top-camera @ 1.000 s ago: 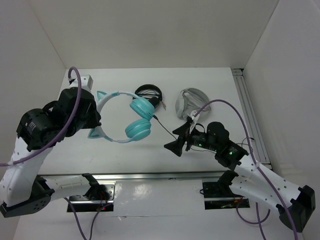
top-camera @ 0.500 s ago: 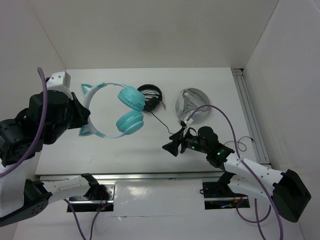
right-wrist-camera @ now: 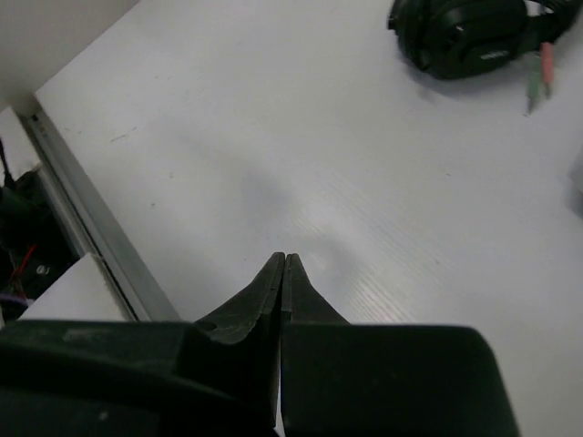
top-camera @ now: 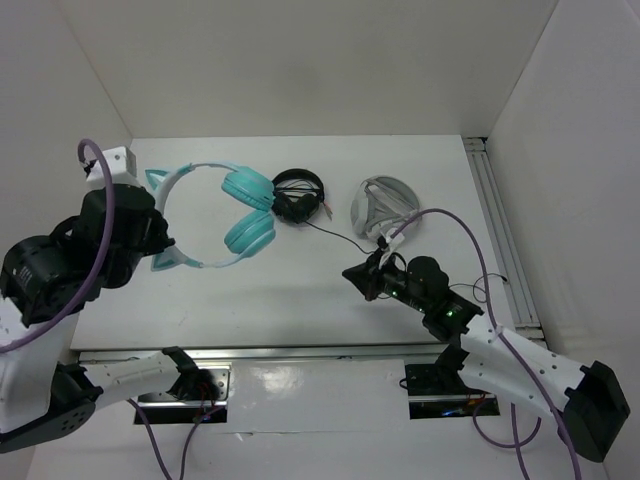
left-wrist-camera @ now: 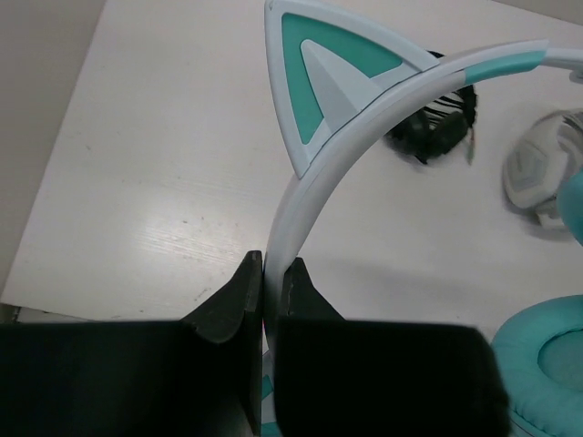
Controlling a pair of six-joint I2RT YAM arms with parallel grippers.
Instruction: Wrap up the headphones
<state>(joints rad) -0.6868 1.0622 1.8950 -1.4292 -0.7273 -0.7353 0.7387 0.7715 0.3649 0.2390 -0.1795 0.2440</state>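
Observation:
The teal headphones (top-camera: 247,210) hang above the table at the left, with a pale headband (left-wrist-camera: 310,196) carrying a cat ear (left-wrist-camera: 332,68). My left gripper (top-camera: 157,230) is shut on that headband between the two ears, the band pinched at the fingertips (left-wrist-camera: 271,266). A thin dark cable (top-camera: 335,234) runs right from near the ear cups toward my right gripper (top-camera: 352,271). That gripper (right-wrist-camera: 284,259) is shut low over bare table. The right wrist view shows nothing between its tips.
Smaller black headphones (top-camera: 300,194) lie at the back centre, coloured plugs (right-wrist-camera: 537,77) beside them. A grey round case (top-camera: 381,206) sits to their right. A metal rail (top-camera: 500,230) borders the right edge, white walls enclose the table.
My left gripper carried the headphones left and toward the back. The right gripper's jaws went from wide open to shut and shifted slightly right.

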